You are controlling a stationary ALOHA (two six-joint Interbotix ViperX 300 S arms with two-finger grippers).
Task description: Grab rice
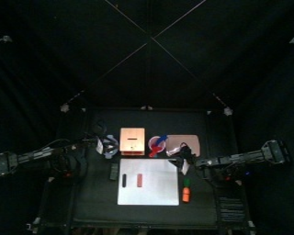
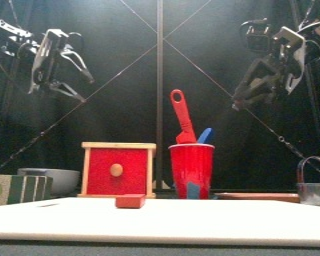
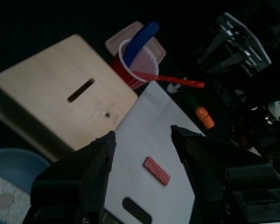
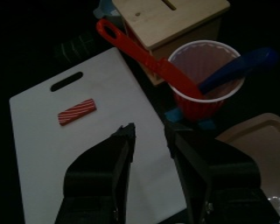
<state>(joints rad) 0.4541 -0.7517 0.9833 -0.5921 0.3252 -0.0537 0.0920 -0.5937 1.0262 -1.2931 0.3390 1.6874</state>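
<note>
Approach step, by the look of it: both arms hang high above the table and nothing is gripped.

- Left gripper point(image 3: 143, 136): jaws spread wide, empty. Straight ahead between the jaws lies a small red-and-white striped piece point(image 3: 157, 170) on the white cutting board point(image 3: 166, 122).
- Right gripper point(image 4: 150, 125): jaws part open, empty. Beyond its jaw tips stands the red cup point(image 4: 201, 74). The striped piece lies off to one side of the jaws.

Rice: nothing reads plainly as rice. Likeliest candidate is a pale packet point(image 3: 4, 197) outside the left gripper's jaw, inside a pale-blue bowl point(image 3: 14, 164) and off the board. It is too dim to confirm.

Next move, as a judgement: the left gripper is the nearer one. It needs to swing outward toward the packet, come down with the jaws wide to either side of it, then close. The wooden box point(image 3: 66, 83) stands close by and must be cleared.

Containers:
- Red cup holds a red spatula point(image 4: 125, 44) and a blue utensil point(image 4: 241, 68), both leaning out over the rim.
- Wooden box has a slot in its face; inside hidden.
- Pale-blue bowl: holds the pale packet.
- Tan tray point(image 4: 265, 136), beside the cup: most of it shows, partly behind the right gripper.
</note>
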